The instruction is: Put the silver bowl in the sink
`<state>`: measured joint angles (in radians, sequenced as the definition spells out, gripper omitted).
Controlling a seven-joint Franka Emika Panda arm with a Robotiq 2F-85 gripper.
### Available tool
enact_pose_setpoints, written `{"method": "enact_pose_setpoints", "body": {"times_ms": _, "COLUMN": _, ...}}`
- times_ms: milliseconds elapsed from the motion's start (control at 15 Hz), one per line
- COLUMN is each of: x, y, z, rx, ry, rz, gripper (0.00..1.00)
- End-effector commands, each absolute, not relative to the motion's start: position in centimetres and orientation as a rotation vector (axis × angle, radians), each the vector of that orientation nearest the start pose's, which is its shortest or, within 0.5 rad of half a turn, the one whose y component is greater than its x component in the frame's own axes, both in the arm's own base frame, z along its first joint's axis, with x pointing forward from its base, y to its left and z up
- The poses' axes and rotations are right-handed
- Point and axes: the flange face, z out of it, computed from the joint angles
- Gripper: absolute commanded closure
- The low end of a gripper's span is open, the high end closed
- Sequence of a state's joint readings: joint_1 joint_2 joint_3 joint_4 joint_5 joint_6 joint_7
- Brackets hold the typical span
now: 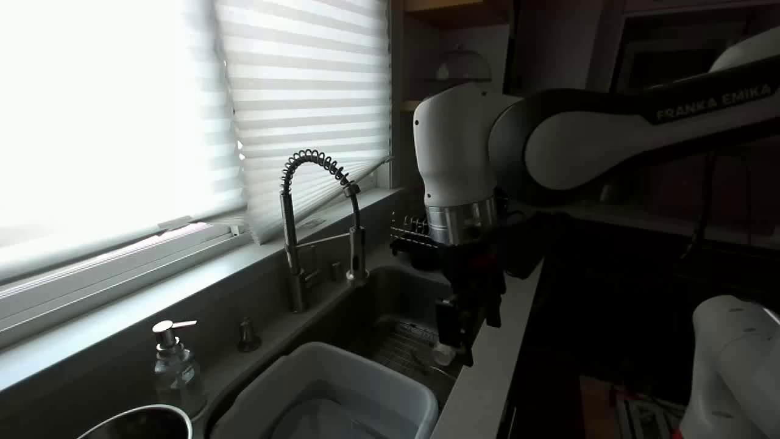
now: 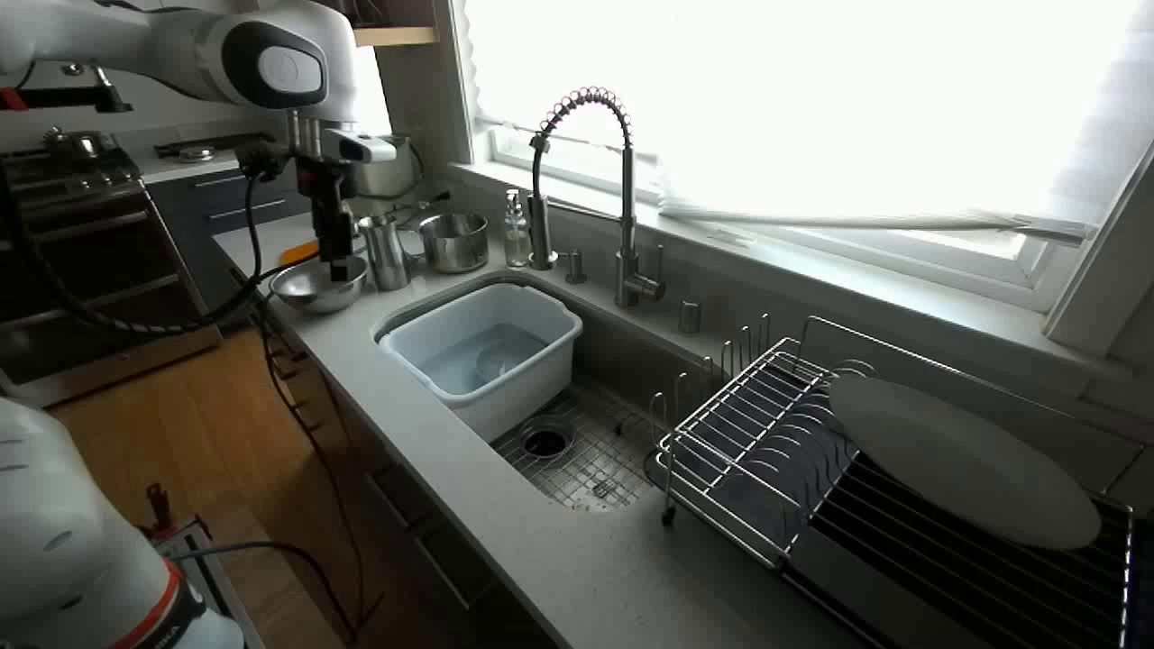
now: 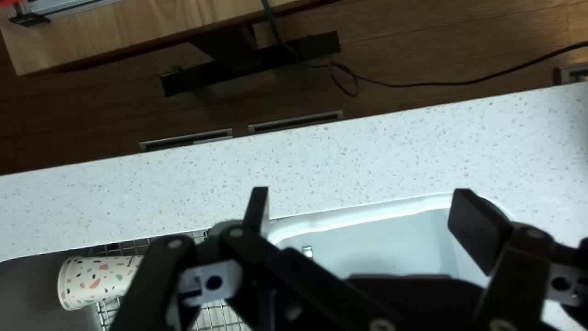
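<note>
The silver bowl (image 2: 302,290), small, round and shiny, sits on the counter past the sink's end in an exterior view. It is out of view in the wrist view. The dark grey sink (image 2: 613,365) has a tall coil-spring tap (image 2: 628,194); the sink also shows in an exterior view (image 1: 396,289) and the wrist view (image 3: 32,287). My gripper (image 3: 365,211) is open and empty, above the sink's front edge and the white tub. In an exterior view the gripper (image 2: 339,266) overlaps the bowl's picture, but no contact shows. The gripper also shows in an exterior view (image 1: 464,350).
A white tub (image 2: 532,392) fills one part of the sink. A spotted cup (image 3: 96,280) lies on the sink's wire grid. A metal pitcher (image 2: 386,257) and a pot (image 2: 453,243) stand near the bowl. A dish rack (image 2: 721,451) with a plate stands at the opposite end.
</note>
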<state>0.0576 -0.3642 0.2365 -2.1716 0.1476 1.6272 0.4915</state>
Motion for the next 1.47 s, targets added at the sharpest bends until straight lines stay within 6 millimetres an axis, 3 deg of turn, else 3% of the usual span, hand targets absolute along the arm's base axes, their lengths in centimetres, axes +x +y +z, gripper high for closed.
{"method": "enact_pose_setpoints", "body": {"times_ms": 0, "x": 40.2, "y": 14.7, "z": 52.3, "rx": -3.116, "ry": 0.380, "rz": 0.312, "gripper": 0.00}}
{"method": "enact_pose_setpoints", "body": {"times_ms": 333, "x": 40.2, "y": 14.7, "z": 52.3, "rx": -3.116, "ry": 0.380, "rz": 0.312, "gripper": 0.00}}
{"method": "enact_pose_setpoints", "body": {"times_ms": 400, "x": 41.3, "y": 14.7, "z": 50.5, "rx": -3.072, "ry": 0.327, "rz": 0.363, "gripper": 0.00}}
{"method": "enact_pose_setpoints", "body": {"times_ms": 600, "x": 44.0, "y": 16.1, "z": 47.4, "rx": -3.014, "ry": 0.080, "rz": 0.242, "gripper": 0.00}}
{"method": "enact_pose_setpoints", "body": {"times_ms": 1067, "x": 48.3, "y": 21.8, "z": 40.9, "rx": -2.784, "ry": -0.299, "rz": 0.023, "gripper": 0.00}}
{"method": "enact_pose_setpoints", "body": {"times_ms": 1133, "x": 47.7, "y": 20.7, "z": 42.1, "rx": -2.844, "ry": -0.218, "rz": 0.038, "gripper": 0.00}}
{"method": "enact_pose_setpoints", "body": {"times_ms": 1400, "x": 48.2, "y": 21.8, "z": 40.7, "rx": -2.808, "ry": -0.289, "rz": 0.040, "gripper": 0.00}}
